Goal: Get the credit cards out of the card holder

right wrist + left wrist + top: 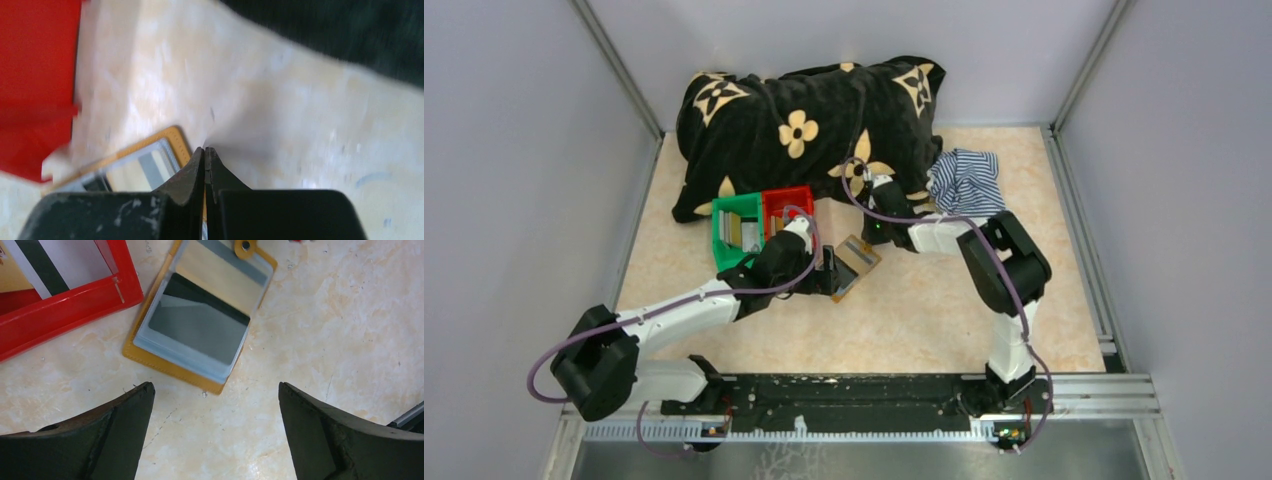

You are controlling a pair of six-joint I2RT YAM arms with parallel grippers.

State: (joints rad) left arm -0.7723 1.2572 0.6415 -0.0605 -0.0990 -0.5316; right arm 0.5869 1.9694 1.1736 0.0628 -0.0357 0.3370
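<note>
Lying open on table (350,340), holder (855,263) just beside red bin (65,305); grey card (197,332) in near pocket; striped card (45,265) in bin; left claw (215,390) released, fingers wide, over holder's near edge; right claw (205,152) clenched, empty, tips at holder's far edge.

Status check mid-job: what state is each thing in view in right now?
card holder, lying open on the table.
credit cards, some in its pockets, at least one in the red bin.
left gripper, open, empty, just short of the card holder.
right gripper, shut, tips at the card holder's edge.
red bin, upright.
green bin, upright, cards inside.
striped cloth, crumpled.
</note>
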